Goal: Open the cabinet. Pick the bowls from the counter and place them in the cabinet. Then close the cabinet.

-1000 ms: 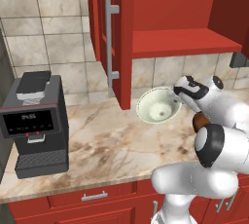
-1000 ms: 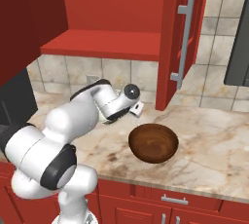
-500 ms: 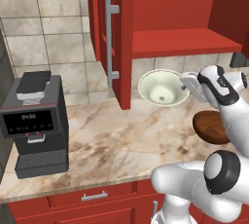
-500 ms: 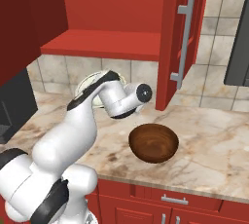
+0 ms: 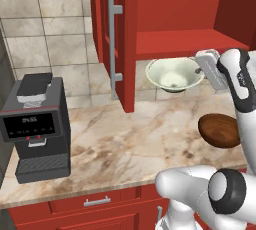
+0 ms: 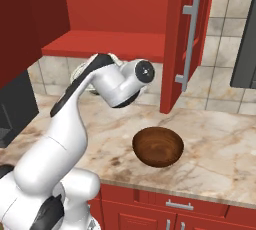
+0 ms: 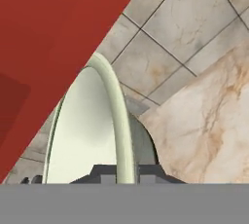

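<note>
**Lifting the pale bowl toward the shelf**

The cabinet [image 5: 150,19] stands open above the counter [image 5: 125,134]. We hold the pale bowl [image 5: 172,74] just under the shelf edge, the gripper [image 5: 207,66] clamped on its rim, a finger on each side in the hand view. We judge it must rise clear of the shelf lip, level out, then go in. The wooden bowl [image 6: 157,146] waits on the counter.

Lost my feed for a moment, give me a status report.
Gripper shut on cream bowl rim, bowl lifted just under the open cabinet shelf. Wooden bowl on the counter. Shelf edge close above the bowl.
</note>
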Tool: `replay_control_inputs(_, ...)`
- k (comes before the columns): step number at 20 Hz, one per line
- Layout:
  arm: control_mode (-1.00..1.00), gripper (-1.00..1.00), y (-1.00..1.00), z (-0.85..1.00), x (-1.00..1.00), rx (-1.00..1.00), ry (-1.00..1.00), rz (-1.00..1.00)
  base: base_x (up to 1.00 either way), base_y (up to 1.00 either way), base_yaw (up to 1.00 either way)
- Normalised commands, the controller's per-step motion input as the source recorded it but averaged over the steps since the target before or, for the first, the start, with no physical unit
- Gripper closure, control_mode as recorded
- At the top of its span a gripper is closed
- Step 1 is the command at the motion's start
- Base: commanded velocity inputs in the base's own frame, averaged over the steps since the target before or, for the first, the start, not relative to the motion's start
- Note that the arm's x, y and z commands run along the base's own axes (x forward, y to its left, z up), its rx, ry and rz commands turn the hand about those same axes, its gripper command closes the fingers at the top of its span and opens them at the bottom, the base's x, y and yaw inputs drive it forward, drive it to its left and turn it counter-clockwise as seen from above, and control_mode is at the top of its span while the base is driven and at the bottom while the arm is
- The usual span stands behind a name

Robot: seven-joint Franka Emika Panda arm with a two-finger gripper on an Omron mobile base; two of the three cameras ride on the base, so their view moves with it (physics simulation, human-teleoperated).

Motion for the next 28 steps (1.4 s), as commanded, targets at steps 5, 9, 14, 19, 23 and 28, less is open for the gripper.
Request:
replay_control_inputs(5, -1.0, 1.0, 0.0, 0.87, -0.5, 0.29, 0.04, -0.16, 0.0, 0.0, 0.0)
replay_control_inputs(9, -1.0, 1.0, -0.07, 0.59, -0.74, 0.39, -0.12, -0.2, 0.0, 0.0, 0.0)
replay_control_inputs(14, -1.0, 1.0, -0.28, 0.18, -1.0, 0.35, -0.14, -0.04, 0.0, 0.0, 0.0)
replay_control_inputs(19, -1.0, 1.0, -0.04, 0.44, -0.86, 0.45, -0.18, -0.1, 0.0, 0.0, 0.0)
replay_control_inputs(23, -1.0, 1.0, 0.07, 0.24, -0.24, 0.12, -0.15, -0.03, 0.0, 0.0, 0.0)
replay_control_inputs(28, -1.0, 1.0, 0.12, 0.12, 0.0, 0.0, -0.13, -0.01, 0.0, 0.0, 0.0)
